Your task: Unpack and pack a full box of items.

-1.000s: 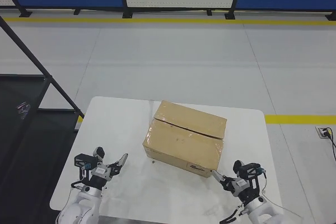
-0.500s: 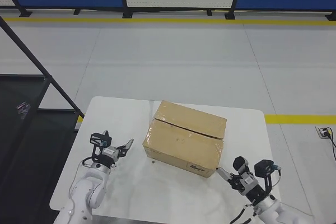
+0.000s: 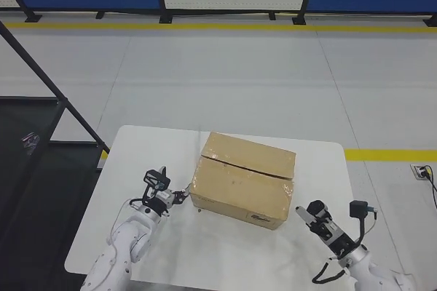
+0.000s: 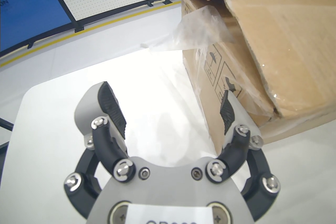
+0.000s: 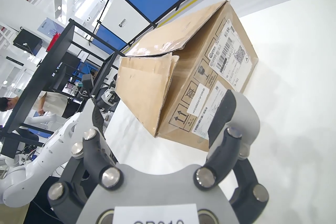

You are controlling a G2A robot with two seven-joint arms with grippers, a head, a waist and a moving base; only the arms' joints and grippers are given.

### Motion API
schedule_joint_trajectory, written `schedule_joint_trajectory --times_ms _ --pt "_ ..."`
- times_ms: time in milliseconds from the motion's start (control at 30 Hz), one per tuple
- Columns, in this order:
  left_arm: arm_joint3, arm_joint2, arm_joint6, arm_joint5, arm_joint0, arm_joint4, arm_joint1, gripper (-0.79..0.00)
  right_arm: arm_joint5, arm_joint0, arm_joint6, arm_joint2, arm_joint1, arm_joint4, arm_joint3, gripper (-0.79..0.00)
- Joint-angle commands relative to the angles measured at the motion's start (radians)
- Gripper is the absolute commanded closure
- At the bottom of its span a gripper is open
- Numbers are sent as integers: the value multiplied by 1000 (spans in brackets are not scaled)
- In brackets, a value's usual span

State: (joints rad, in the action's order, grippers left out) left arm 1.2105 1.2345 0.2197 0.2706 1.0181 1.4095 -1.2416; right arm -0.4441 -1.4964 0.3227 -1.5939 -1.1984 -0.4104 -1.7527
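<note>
From above, the cardboard box (image 3: pixel 242 180) lay mid-way on the white table (image 3: pixel 153 145), its long axis across the table and slightly skewed, right end nearer the robot, top flaps down along a lengthwise seam. The left gripper (image 3: pixel 180 196) sat right at the box's left end and the right gripper (image 3: pixel 301 212) just off its near right corner, so the box was bracketed along its length, neither arm clearly nearer. A black frame (image 3: pixel 51 109) stood beyond the table's left edge, well apart from both. In the left wrist view the left gripper (image 4: pixel 170 107) was spread wide and held nothing; one fingertip (image 4: pixel 227 104) lay against or just beside the box's end face, I could not tell which, and a loose strip of clear tape (image 4: pixel 202 30) hung off the upper edge, likely to snag when a flap is lifted. In the right wrist view the right gripper (image 5: pixel 162 117) was likewise wide and empty, facing the end wall with its shipping labels (image 5: pixel 231 51); the flap edge above looked torn and slightly raised — probably the easiest place to start opening
</note>
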Motion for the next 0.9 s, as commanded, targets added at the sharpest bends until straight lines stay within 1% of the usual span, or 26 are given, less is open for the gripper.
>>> schedule_joint_trajectory --times_ms 0,267,567,700,867 --pt "8 -1 6 6 8 3 1 -785 -4 5 6 3 1 1 3 -785" --pt "65 7 26 38 59 7 6 -785 -9 28 24 13 5 1 21 -785" --pt "128 17 30 41 108 3 9 -785 -20 48 31 17 8 9 39 -785" --pt "145 35 33 -22 134 18 11 -785 -22 54 32 20 10 12 46 -785" --pt "154 103 51 -76 188 -49 16 -785 -31 55 29 17 12 17 53 -785"
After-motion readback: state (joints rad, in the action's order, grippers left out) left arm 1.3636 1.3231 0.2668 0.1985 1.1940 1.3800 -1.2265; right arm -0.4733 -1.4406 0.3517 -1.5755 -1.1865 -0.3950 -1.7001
